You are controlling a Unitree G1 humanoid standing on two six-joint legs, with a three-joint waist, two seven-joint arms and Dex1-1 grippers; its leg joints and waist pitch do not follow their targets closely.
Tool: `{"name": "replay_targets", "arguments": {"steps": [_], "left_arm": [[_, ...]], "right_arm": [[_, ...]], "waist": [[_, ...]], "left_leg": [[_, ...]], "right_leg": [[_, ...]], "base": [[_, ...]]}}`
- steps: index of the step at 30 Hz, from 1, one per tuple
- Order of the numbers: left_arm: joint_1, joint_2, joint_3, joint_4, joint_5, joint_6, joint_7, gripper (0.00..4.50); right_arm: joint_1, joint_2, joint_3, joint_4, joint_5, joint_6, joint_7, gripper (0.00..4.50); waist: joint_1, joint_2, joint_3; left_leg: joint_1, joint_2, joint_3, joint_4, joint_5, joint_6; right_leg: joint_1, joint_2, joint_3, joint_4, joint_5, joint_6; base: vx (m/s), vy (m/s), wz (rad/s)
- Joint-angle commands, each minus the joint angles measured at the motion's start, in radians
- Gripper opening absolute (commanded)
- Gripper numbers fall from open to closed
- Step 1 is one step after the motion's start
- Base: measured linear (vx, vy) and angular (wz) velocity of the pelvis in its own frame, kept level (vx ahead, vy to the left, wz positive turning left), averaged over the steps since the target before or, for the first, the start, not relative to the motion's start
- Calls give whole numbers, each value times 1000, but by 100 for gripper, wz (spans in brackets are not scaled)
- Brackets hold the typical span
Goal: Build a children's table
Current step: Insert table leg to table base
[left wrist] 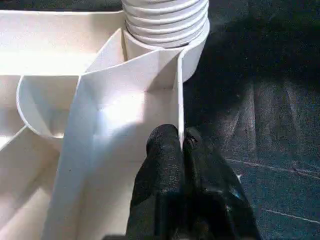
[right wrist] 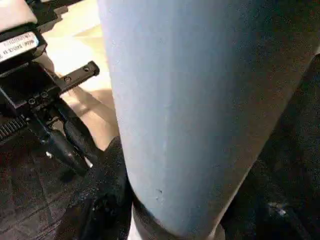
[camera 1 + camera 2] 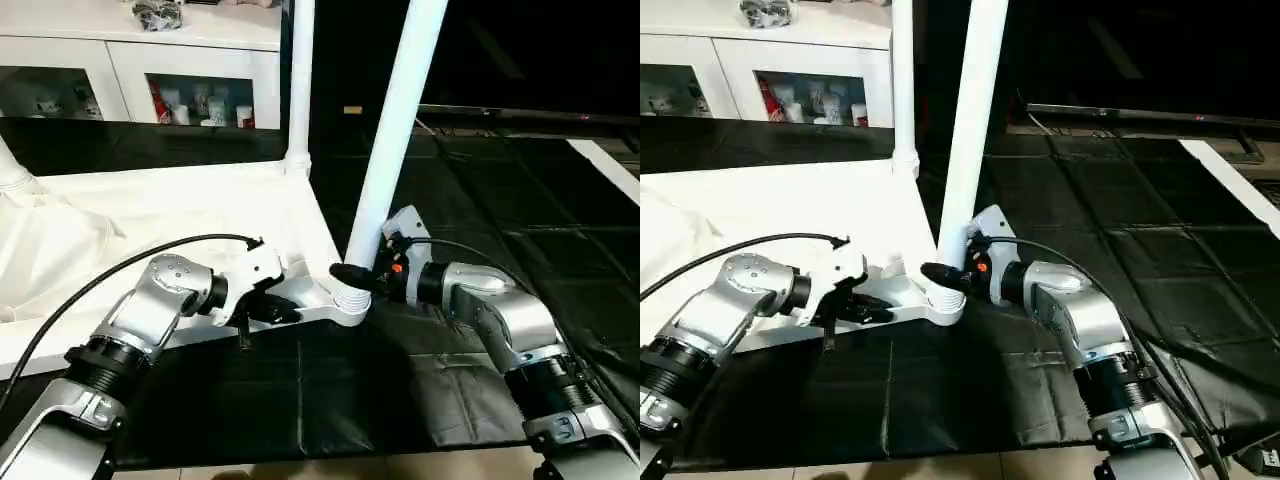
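The children's table lies upside down on a black mat, its white tabletop (image 3: 200, 210) showing a ribbed underside (image 1: 60, 125). My left gripper (image 3: 262, 312) is shut on the thin side rim (image 1: 178, 95) of the tabletop, close to the near right corner socket (image 3: 350, 300). A long white leg (image 3: 395, 130) stands tilted in that socket, its ridged end (image 1: 165, 20) seated there. Near the leg's base, my right gripper (image 3: 362, 272) is closed around it, one black finger (image 2: 107, 170) pressed against the tube (image 2: 190, 110).
A second white leg (image 3: 300, 80) stands upright in the far right corner, and the base of a third (image 3: 10, 170) rises at the far left. Crumpled white wrapping (image 3: 50, 250) lies on the tabletop's left part. A white cabinet with glass doors (image 3: 140, 70) stands behind.
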Motion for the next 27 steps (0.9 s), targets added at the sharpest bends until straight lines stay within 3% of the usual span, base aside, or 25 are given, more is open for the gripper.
{"name": "replay_targets", "arguments": {"steps": [1, 2, 3, 5, 7, 9, 10, 12, 13, 14, 15, 16, 18, 19, 20, 24, 25, 27], "left_arm": [[-13, 1, -12, 7, 23, 1, 1, 0], [-14, 0, -9, 7, 23, 0, 8, 0], [-16, -1, -4, 9, 22, 2, 14, 0], [-19, -3, 3, 12, 21, 5, 23, 0], [-28, -7, 18, 21, 15, 12, 39, 0], [-31, -9, 24, 23, 12, 15, 45, 0], [-33, -11, 33, 26, 5, 19, 50, 0], [-35, -13, 39, 27, 1, 21, 54, 0], [-46, -22, 58, 38, -7, 30, 80, 0], [-46, -22, 58, 38, -7, 30, 80, 0], [-50, -24, 65, 44, -9, 32, 90, 0], [-59, -30, 77, 57, -10, 37, 109, 0], [-62, -31, 81, 61, -9, 39, 115, 0], [-67, -34, 87, 70, -8, 42, 126, 0], [-69, -34, 89, 73, -8, 42, 130, 0], [-74, -29, 83, 79, 1, 38, 128, 0], [-76, -28, 81, 83, 5, 36, 127, 0], [-79, -28, 80, 88, 6, 34, 129, 0]], "right_arm": [[-4, 6, -24, 46, 13, 14, -7, 193], [-1, 10, -41, 52, 25, 17, -8, 193], [3, 13, -56, 56, 36, 20, -10, 193], [11, 18, -76, 60, 52, 20, -13, 193], [37, 32, -112, 67, 78, 8, -26, 192], [48, 38, -124, 70, 84, -2, -31, 191], [68, 46, -137, 71, 90, -17, -39, 191], [81, 51, -144, 72, 93, -27, -44, 191], [137, 68, -156, 53, 104, -67, -43, 191], [137, 68, -156, 53, 104, -67, -43, 191], [157, 75, -159, 45, 110, -82, -41, 191], [197, 89, -161, 29, 112, -115, -38, 191], [211, 94, -161, 23, 110, -129, -37, 191], [233, 102, -160, 11, 107, -150, -42, 191], [244, 105, -159, 5, 105, -162, -44, 191], [287, 78, -100, -15, 37, -236, -29, 191], [296, 60, -72, -18, 3, -264, -22, 191], [305, 43, -45, -26, -22, -289, -11, 191]], "waist": [[-2, 10, -55], [-2, 10, -55], [0, 18, -55], [-1, 16, -55], [1, 26, -56], [1, 22, -56], [4, 42, -56], [4, 32, -57], [6, 44, -56], [7, 45, -54], [9, 49, -54], [14, 60, -57], [14, 51, -55], [19, 67, -57], [19, 58, -56], [30, 64, -57], [28, 82, -54], [28, 68, -57]], "left_leg": [[8, 20, -2, -79, -327, -21], [8, 20, -2, -79, -329, -21], [8, 20, -4, -79, -332, -22], [7, 20, -3, -80, -338, -23], [10, 20, -4, -79, -349, -26], [10, 20, -4, -80, -351, -26], [10, 20, -6, -80, -361, -32], [11, 19, -5, -79, -367, -29], [8, 18, -7, -81, -365, -29], [14, 20, -3, -79, -385, -27], [16, 18, -6, -78, -395, -27], [8, 17, -10, -81, -378, -23], [9, 18, -6, -81, -375, -17], [7, 16, -8, -80, -368, -15], [6, 16, -4, -79, -359, -8], [5, 16, -3, -81, -326, -5], [8, 18, -4, -83, -357, -10], [5, 13, -4, -82, -348, -5]], "right_leg": [[36, -75, 49, -104, -510, -81], [36, -76, 49, -104, -511, -83], [36, -76, 49, -103, -509, -85], [36, -75, 49, -105, -503, -88], [36, -76, 49, -106, -498, -93], [37, -75, 48, -105, -493, -95], [37, -75, 49, -105, -484, -101], [37, -74, 47, -107, -482, -105], [40, -75, 46, -104, -482, -108], [32, -75, 47, -113, -488, -106], [33, -75, 45, -112, -495, -109], [43, -75, 45, -107, -491, -106], [37, -75, 46, -111, -485, -106], [41, -77, 46, -107, -485, -113], [40, -75, 47, -112, -488, -108], [40, -74, 47, -111, -485, -101], [38, -71, 46, -117, -492, -99], [44, -71, 44, -114, -498, -91]], "base": [[0, 0, 0], [0, 0, 0], [0, 0, 0], [0, 0, 0], [0, 0, 0], [0, 0, 0], [0, 0, 0], [0, 0, 0], [0, 0, 0], [0, 0, 0], [0, 0, 0], [0, 0, 0], [0, 0, 0], [0, 0, 0], [0, 0, 0], [0, 0, 0], [0, 0, 0], [0, 0, 0]]}}
